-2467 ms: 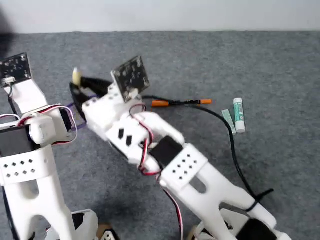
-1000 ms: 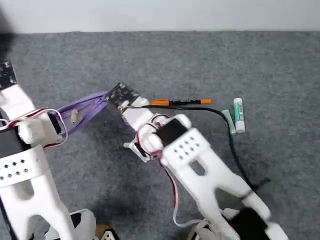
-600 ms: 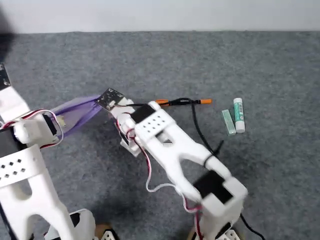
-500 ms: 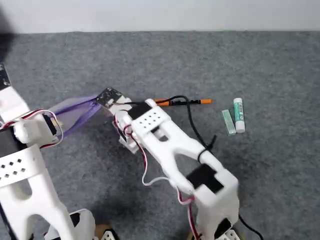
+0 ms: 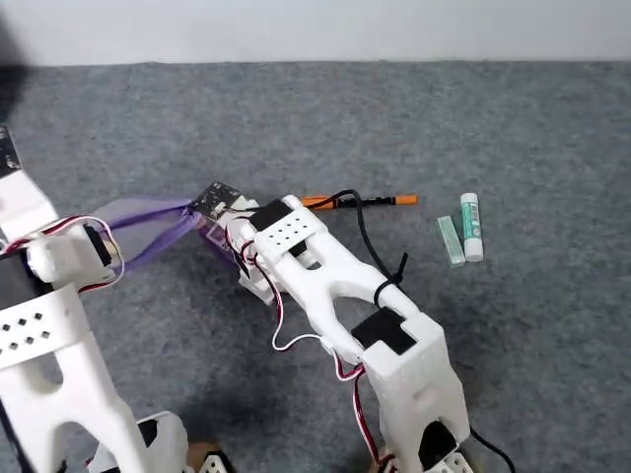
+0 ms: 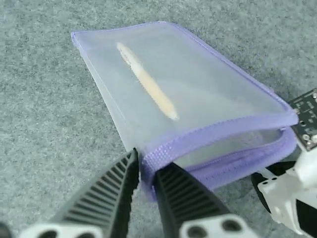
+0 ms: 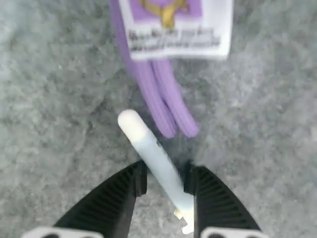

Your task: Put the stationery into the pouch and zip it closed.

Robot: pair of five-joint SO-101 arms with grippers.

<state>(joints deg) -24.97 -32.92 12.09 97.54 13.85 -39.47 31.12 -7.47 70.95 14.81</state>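
The translucent purple pouch [image 5: 148, 219] is held above the grey carpet, with a cream pencil [image 6: 146, 87] inside it. My left gripper [image 6: 143, 161] is shut on the pouch's purple zipper edge [image 6: 208, 136]. My right gripper [image 7: 165, 172] sits at the pouch's other end [image 7: 171, 99], below its white label [image 7: 176, 25], and is part open around a white stick [image 7: 148, 146] whose tip points at the pouch. In the high view the right arm [image 5: 296, 246] covers that end of the pouch.
An orange-tipped pen [image 5: 385, 201] lies just beyond the right arm, and the arm's black cable [image 5: 363, 229] crosses it. A white and green glue stick [image 5: 471, 227] and a green eraser [image 5: 450, 240] lie side by side at the right. A wall runs along the far edge.
The right arm swung from over the far left of the pouch back to its right end and lowered, its gripper part open around the white stick. The pouch settled flatter in the left gripper.
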